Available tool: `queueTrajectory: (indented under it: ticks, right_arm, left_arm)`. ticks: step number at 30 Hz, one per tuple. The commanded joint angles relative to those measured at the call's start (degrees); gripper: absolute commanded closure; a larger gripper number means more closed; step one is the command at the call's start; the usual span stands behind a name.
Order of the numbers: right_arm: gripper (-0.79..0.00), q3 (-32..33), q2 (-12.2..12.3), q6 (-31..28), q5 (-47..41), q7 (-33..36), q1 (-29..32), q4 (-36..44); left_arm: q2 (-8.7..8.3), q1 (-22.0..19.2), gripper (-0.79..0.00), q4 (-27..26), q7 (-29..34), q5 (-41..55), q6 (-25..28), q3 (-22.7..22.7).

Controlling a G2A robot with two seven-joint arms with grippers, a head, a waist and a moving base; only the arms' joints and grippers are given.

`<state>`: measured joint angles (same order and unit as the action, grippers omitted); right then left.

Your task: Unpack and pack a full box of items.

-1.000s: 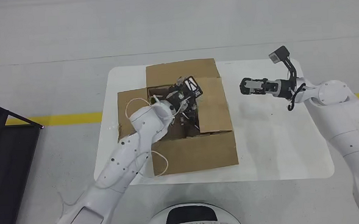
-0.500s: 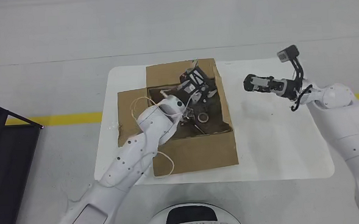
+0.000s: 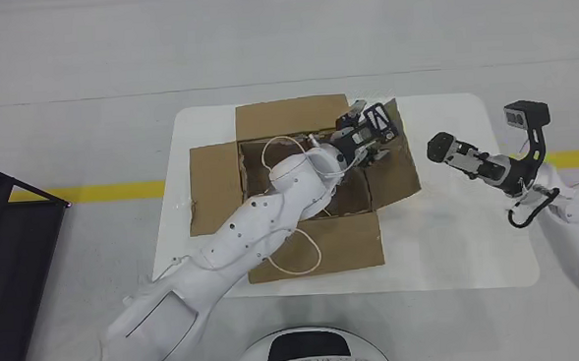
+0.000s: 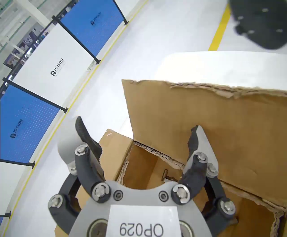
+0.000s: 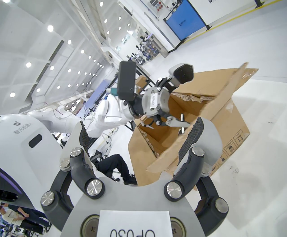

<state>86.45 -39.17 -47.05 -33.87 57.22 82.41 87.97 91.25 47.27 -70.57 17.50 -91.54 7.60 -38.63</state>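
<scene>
The brown corrugated cardboard box [image 3: 318,248] sits in the middle of the white round-cornered table [image 3: 450,241]. Its near, far and left flaps are laid out flat, and its torn-edged right flap [image 3: 399,160] stands tilted outward. Our left gripper [image 3: 370,127] hangs over the box's far right corner, just inside that flap, with its fingers spread and holding nothing. We cannot tell whether a finger touches the flap. Our right gripper [image 3: 443,148] hovers over bare table just right of the flap, also spread and empty. What lies in the box is mostly hidden under the left arm.

We judge the upright flap the main hazard: left unpressed, it could lean back over the opening and block a reach inside. A sideways shove from either arm could slide the box on the smooth tabletop. The loose white cable [image 3: 309,263] on the left arm could also catch a flap edge.

The table stands on a pale grey floor crossed by a yellow line [image 3: 93,192], and blue and white barrier panels [image 4: 94,20] line the hall.
</scene>
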Motion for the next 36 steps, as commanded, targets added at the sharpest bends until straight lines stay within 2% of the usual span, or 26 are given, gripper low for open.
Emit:
queueTrajectory:
  ticks: [1, 6, 8, 11, 15, 20, 24, 28, 30, 36]
  right_arm:
    - [-0.785, 1.7, 0.2, 1.3, 1.4, 0.5, 1.8, 2.6]
    - [-0.785, 2.7, 0.3, 8.0, 5.7, 0.2, 3.5, 7.5]
    - [-0.785, 1.6, 0.2, 11.5, 6.7, 0.1, 2.7, 8.1]
    - [-0.785, -1.3, -0.1, 17.7, 9.5, -0.2, 0.5, 6.8]
    - [-0.785, -5.4, -0.8, 25.6, 11.2, -0.3, -4.0, 2.6]
    - [-0.785, -10.0, -1.8, 33.5, 15.3, -1.6, -9.1, 0.0]
    - [-0.785, -12.8, -2.4, 38.6, 17.7, -1.8, -12.4, -1.2]
    - [-0.785, -15.0, -3.2, 42.9, 19.6, -3.6, -15.5, -1.2]
    - [-0.785, -15.1, -3.4, 42.1, 18.8, -4.2, -16.0, 0.0]
    - [-0.785, -15.1, -3.4, 42.1, 18.8, -4.2, -16.0, 0.0]
  left_arm:
    - [0.74, -1.3, -0.785, 2.6, 1.0, -0.4, -0.7, 1.0]
    - [1.88, -2.7, -0.785, 6.1, -0.1, 2.9, -2.6, -0.2]
    - [1.61, -2.3, -0.785, 6.0, -1.8, 3.1, -3.3, -1.7]
    - [0.29, -0.2, -0.785, 3.3, -3.7, 1.8, -4.4, -5.6]
    - [-2.83, 7.3, -0.785, -7.0, -4.4, -1.6, -3.6, -13.7]
    - [-6.74, 21.5, -0.785, -24.0, -2.6, -8.2, -0.3, -25.1]
    - [-8.72, 32.4, -0.785, -34.5, -2.6, -10.6, 2.8, -32.6]
    - [-9.85, 40.2, -0.785, -40.4, -2.9, -10.9, 3.7, -38.6]
    - [-10.08, 44.2, -0.785, -43.6, -4.1, -7.1, 2.2, -41.7]
    - [-10.11, 44.8, -0.785, -44.1, -4.4, -6.1, 2.4, -42.2]
